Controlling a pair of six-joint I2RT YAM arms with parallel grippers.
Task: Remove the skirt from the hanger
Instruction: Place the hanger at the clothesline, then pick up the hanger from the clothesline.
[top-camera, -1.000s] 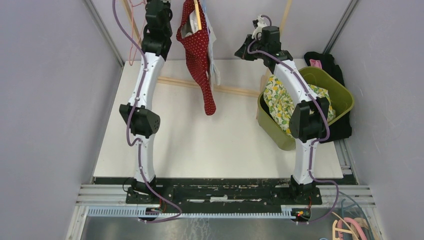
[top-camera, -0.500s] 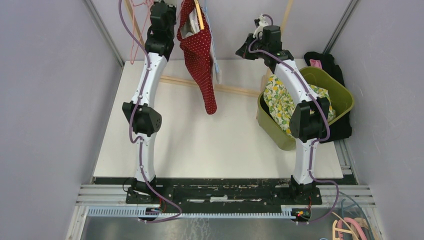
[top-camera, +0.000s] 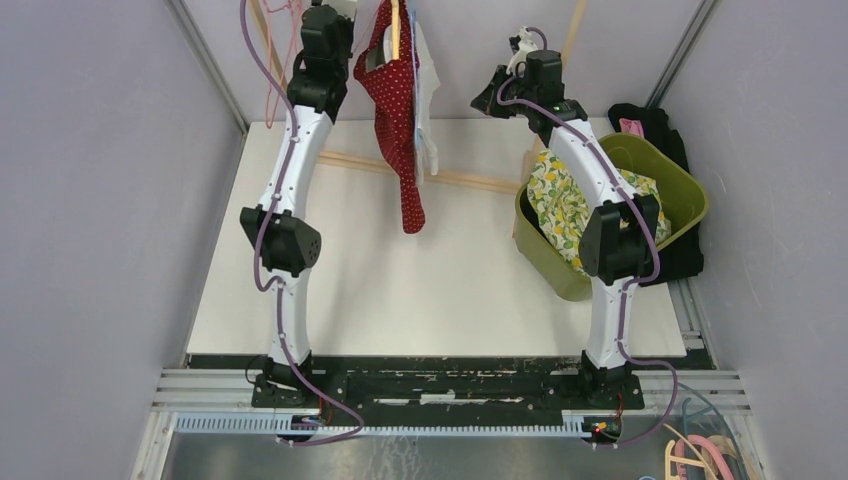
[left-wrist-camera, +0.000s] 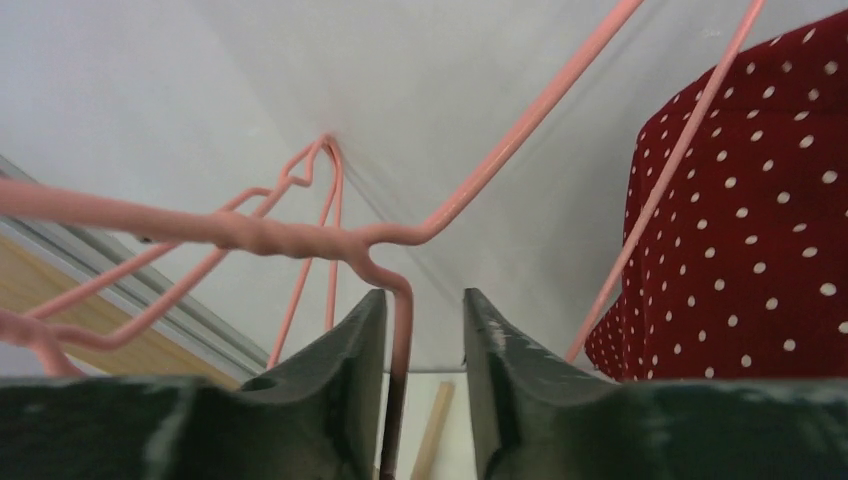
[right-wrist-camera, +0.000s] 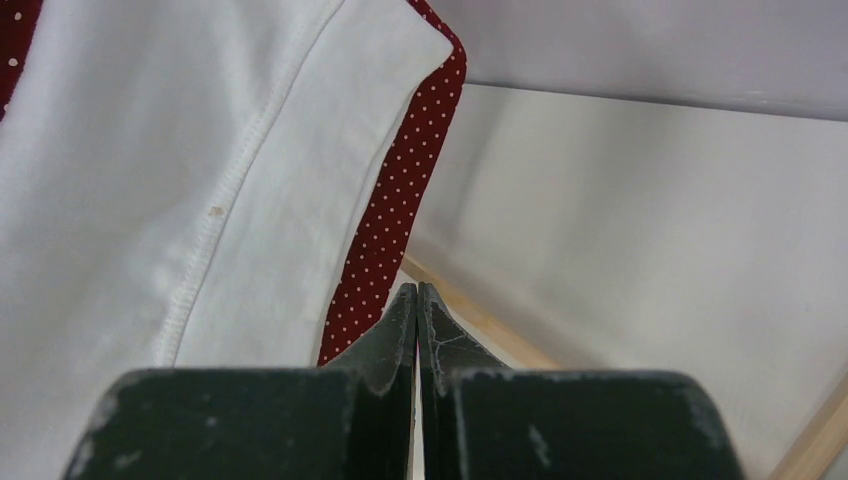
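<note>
Red white-dotted skirt (top-camera: 400, 110) hangs limp, pink wire hanger (left-wrist-camera: 300, 238) alongside.

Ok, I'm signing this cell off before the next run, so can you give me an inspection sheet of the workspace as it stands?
surface: white table, with wooden strips across its far part.
job's things: red dotted skirt hangs at the far edge, not yet off the pink wire hanger; a white cloth hangs against it.
clutter: green tub at the right holds a yellow patterned cloth; black cloth behind it; pink hangers at the near right corner.
jaws: on the left arm they stand apart around the hanger's wire; on the right arm they are shut on nothing.
cables: purple cables run along both arms.
surroundings: grey walls on both sides.
</note>
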